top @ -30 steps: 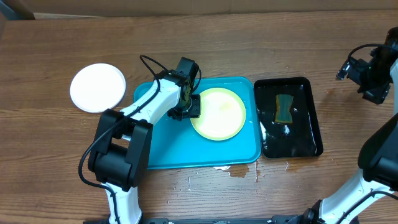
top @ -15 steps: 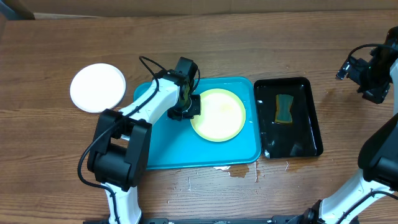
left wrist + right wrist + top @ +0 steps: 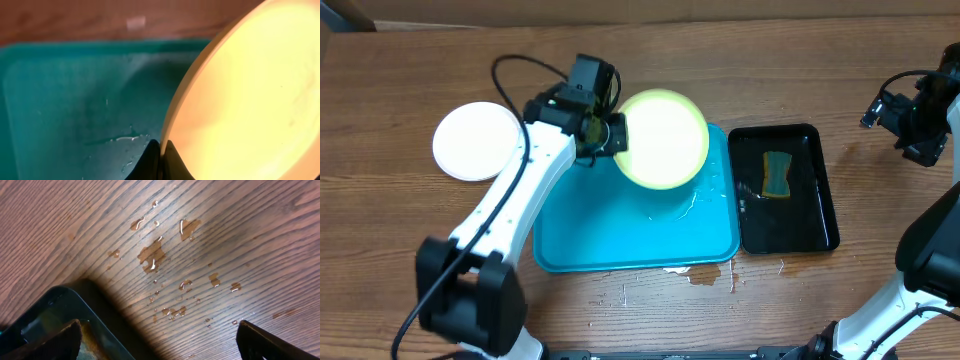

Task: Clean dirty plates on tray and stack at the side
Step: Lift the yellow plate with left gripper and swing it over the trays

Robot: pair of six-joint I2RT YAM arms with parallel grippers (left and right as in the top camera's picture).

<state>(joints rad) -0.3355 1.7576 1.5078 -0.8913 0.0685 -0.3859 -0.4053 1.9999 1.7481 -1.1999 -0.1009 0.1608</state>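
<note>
My left gripper (image 3: pixel 612 137) is shut on the left rim of the pale yellow-green plate (image 3: pixel 662 138) and holds it lifted above the far edge of the turquoise tray (image 3: pixel 610 225). In the left wrist view the plate (image 3: pixel 250 90) fills the right side, its rim pinched between my fingertips (image 3: pixel 161 157), with the wet tray (image 3: pixel 75 100) below. A white plate (image 3: pixel 477 140) lies on the table left of the tray. My right gripper (image 3: pixel 910 115) is open and empty at the far right; its fingers (image 3: pixel 60 340) hover over wet wood.
A glossy black tray (image 3: pixel 785 187) with a green-yellow sponge (image 3: pixel 777 174) in it stands right of the turquoise tray; its corner shows in the right wrist view (image 3: pixel 45 315). Water drops lie on the wood (image 3: pixel 155 255) and at the tray's front edge (image 3: pixel 705 277).
My left gripper has lifted the yellow-green plate off the tray and carried it up and toward the far edge. The left arm has swung out. The right arm has not moved.
</note>
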